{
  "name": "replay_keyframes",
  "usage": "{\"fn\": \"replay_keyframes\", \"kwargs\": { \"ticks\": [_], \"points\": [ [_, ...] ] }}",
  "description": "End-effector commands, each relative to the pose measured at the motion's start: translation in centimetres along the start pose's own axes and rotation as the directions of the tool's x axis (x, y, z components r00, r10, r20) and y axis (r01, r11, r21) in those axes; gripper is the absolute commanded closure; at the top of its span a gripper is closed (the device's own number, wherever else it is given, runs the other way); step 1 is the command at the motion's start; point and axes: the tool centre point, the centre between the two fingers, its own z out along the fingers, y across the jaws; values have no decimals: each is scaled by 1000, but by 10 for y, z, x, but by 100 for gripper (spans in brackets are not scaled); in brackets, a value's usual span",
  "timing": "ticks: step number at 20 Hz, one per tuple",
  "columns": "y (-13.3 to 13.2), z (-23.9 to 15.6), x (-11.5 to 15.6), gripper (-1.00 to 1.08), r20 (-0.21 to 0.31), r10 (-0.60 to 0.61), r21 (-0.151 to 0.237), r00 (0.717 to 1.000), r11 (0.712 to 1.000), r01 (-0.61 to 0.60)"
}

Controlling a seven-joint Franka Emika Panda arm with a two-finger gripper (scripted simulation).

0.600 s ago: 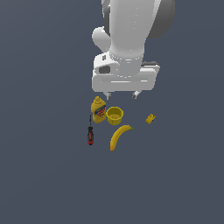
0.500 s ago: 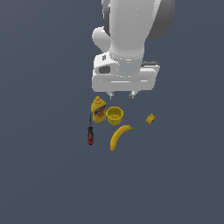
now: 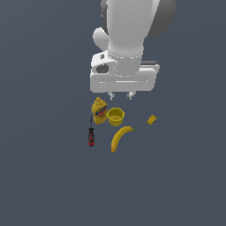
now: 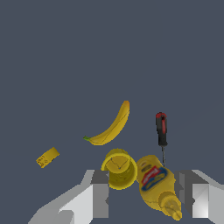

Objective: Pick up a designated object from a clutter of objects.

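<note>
Dark grey-blue floor (image 3: 48,176) is filling the whole background, flat and plain, with a little cluster of stuff sitting in the middle of it.

So the cup (image 3: 115,116) is sitting upright with its mouth facing up, plain yellow, narrowing toward the base. It's sitting just beside the mustard (image 3: 99,111), so close they look like they're touching, though I can't tell for sure. In the exterior view the mustard is sitting on the cup's left, red and blue label showing. In the wrist view the cup (image 4: 119,169) is showing up between the two fingers but closer to one of them, and the mustard (image 4: 156,185) is taking up most of the rest of the gap.

Gripper (image 3: 121,95) is hanging right above the cup and the mustard, fingertips pointing down, not touching anything. Jaws are sitting wide apart, nothing in them. From the wrist camera the gripper (image 4: 146,194) is showing as two pale grey fingers (image 4: 99,195) framing the cup and bottle.

Moving out: the banana (image 3: 120,137) is lying flat near the cup, on the side away from the arm, curving, stem end pointing toward the exterior view's right. The screwdriver (image 3: 91,136) is lying on the exterior view's left of the banana, near the mustard, red and black handle, thin shaft pointing toward the bottle. The block (image 3: 152,119) is sitting off on its own on the exterior view's right, well apart from the cup.
</note>
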Motion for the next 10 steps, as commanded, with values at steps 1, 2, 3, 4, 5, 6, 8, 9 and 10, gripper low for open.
{"fn": "replay_keyframes", "kwargs": {
  "ticks": [1, 2, 3, 4, 5, 6, 8, 9, 10],
  "points": [
    [0, 2, 0, -20, -1, -3, -3, 1000, 1000, 3],
    [1, 4, 0, -20, -2, -5, -6, 1000, 1000, 5],
    [2, 5, 0, -20, -4, -7, -9, 1000, 1000, 7],
    [2, 7, -1, -20, -6, -10, -13, 1000, 1000, 10],
    [3, 10, -1, -20, -7, -13, -17, 1000, 1000, 13],
    [4, 13, -1, -20, -9, -17, -22, 1000, 1000, 17],
    [5, 19, -2, -20, -14, -26, -33, 1000, 999, 26],
    [6, 23, -3, -20, -17, -32, -39, 999, 999, 31],
    [7, 27, -4, -20, -20, -38, -46, 999, 998, 38]
  ]
}}
